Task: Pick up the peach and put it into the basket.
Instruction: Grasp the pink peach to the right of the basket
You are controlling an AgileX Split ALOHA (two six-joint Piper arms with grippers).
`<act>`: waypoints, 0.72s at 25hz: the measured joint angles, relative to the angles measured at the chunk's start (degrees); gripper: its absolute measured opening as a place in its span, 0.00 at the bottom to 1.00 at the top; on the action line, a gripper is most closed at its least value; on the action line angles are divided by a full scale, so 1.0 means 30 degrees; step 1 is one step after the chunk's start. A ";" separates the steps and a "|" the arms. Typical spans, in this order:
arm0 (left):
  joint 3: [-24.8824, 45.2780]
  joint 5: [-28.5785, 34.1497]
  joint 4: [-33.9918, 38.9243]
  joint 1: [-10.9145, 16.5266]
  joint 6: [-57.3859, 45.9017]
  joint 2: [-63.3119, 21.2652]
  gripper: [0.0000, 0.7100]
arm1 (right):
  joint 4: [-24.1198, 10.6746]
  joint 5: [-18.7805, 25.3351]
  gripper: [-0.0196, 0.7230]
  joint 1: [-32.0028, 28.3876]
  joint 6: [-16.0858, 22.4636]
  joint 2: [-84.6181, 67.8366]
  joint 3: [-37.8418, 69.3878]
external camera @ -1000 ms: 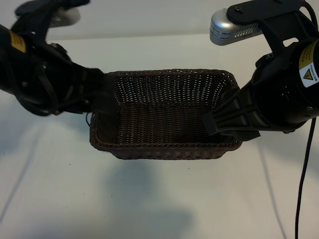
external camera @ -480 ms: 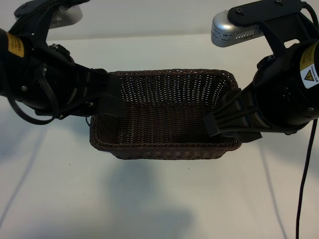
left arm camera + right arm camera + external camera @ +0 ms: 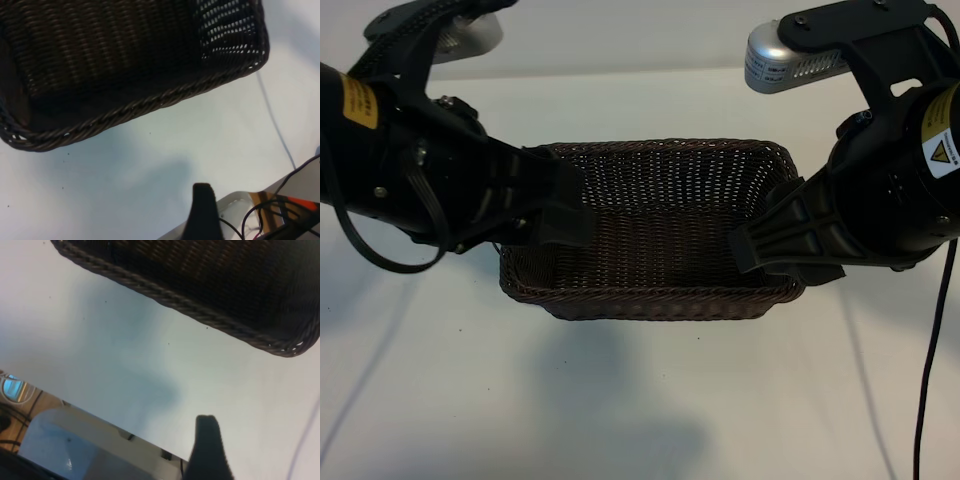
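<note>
The left hand hangs over the left end of the basket, tilted down and inward, its tip above the rim and side wall there. Its jaws stand wide apart and nothing shows between them. The right hand is poised the same way over the basket's right end, near the front corner. It is also spread wide, with nothing seen in it.

The basket sits on the white counter between the two arms, long side toward the exterior camera. The stretch of its floor between the hands shows only brown weave. Both ends of the floor are hidden under the hands in that view. The peach shows in none of the three views, so I cannot tell where it is.

The left wrist view shows one dark finger of that hand over bare counter. The basket's braided rim and sloping wall lie beyond it, well apart from the fingertip. This view also shows light coming through the open weave at one corner, a thin cable lying on the counter, and a bundle of wires at the frame's edge.

The right wrist view likewise shows a single finger over the counter and the basket's rim with a rounded corner farther off. The counter's edge appears here, with a grey box past it.

The exterior view alone shows both hands and a black cord trailing down at the right.
</note>
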 joint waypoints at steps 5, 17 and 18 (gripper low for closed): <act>0.0000 -0.0041 0.0187 -0.0085 -0.0232 0.0000 0.75 | 0.0000 0.0255 0.73 0.0000 0.0032 0.0000 0.0000; 0.0000 0.0770 0.0517 -0.0133 -0.0315 0.0000 0.75 | 0.0000 0.0280 0.73 0.0000 0.0049 0.0000 0.0000; 0.0000 0.0869 0.0515 -0.0133 -0.0322 0.0000 0.75 | 0.0000 0.0280 0.73 0.0000 0.0049 0.0000 0.0000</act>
